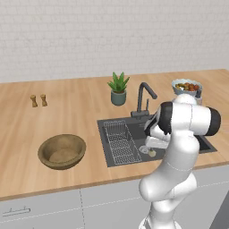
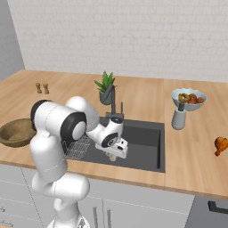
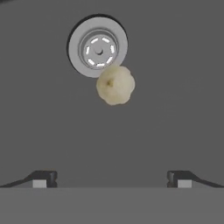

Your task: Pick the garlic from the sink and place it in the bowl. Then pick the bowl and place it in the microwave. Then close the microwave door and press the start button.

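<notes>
The garlic (image 3: 115, 85), a pale cream bulb, lies on the dark sink (image 2: 142, 147) floor right beside the round metal drain (image 3: 98, 48). My gripper (image 3: 112, 179) hangs open off to one side of it, with fingertips (image 3: 43, 178) spread wide and nothing between them. From the base, the gripper (image 1: 150, 147) is low inside the sink (image 1: 139, 134), near the garlic (image 1: 152, 153) but not yet over it. The brown wooden bowl (image 1: 61, 151) sits on the counter left of the sink, apart from the arm. The microwave and its door are out of view.
A wire rack (image 1: 120, 142) fills the sink's left part and a dark faucet (image 1: 144, 96) rises behind it. A potted plant (image 1: 118, 89), a fruit bowl (image 1: 187, 86), a grey shaker (image 2: 179, 118) and two small shakers (image 1: 38, 100) stand on the counter.
</notes>
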Available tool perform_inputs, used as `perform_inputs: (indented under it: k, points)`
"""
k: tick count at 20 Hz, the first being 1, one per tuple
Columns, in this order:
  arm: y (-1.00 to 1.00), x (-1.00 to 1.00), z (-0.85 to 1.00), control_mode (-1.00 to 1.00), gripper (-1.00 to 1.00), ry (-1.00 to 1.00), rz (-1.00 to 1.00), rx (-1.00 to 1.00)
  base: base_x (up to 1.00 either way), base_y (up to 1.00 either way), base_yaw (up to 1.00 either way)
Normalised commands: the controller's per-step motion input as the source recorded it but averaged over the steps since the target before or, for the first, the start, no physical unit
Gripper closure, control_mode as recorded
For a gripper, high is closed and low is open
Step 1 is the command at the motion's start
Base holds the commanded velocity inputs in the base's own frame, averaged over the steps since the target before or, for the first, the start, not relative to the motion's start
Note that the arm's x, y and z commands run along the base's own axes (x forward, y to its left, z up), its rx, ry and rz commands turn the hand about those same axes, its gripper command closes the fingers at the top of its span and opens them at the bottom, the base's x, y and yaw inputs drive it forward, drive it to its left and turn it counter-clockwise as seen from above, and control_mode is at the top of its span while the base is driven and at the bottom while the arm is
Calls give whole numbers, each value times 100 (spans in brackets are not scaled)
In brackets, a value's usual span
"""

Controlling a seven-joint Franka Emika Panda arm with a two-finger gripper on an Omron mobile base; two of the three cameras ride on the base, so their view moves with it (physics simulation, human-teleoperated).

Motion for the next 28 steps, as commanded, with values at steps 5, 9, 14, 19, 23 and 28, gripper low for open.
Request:
perform_inputs:
  k: [5,9,14,19,23,28]
  points:
    - [0,14,-25,-100,-100,5,-2,0,0,0,0]
    - [0,28,-19,-100,-100,0,0,0,0,0,0]
    - [0,39,-26,-100,-100,0,0,0,0,0,0]
    - [0,26,-25,-100,-100,0,0,0,0,0,0]
    - [0,30,-26,-100,-100,0,0,0,0,0,0]
    - [-8,28,-26,-100,-100,0,0,0,0,0,0]
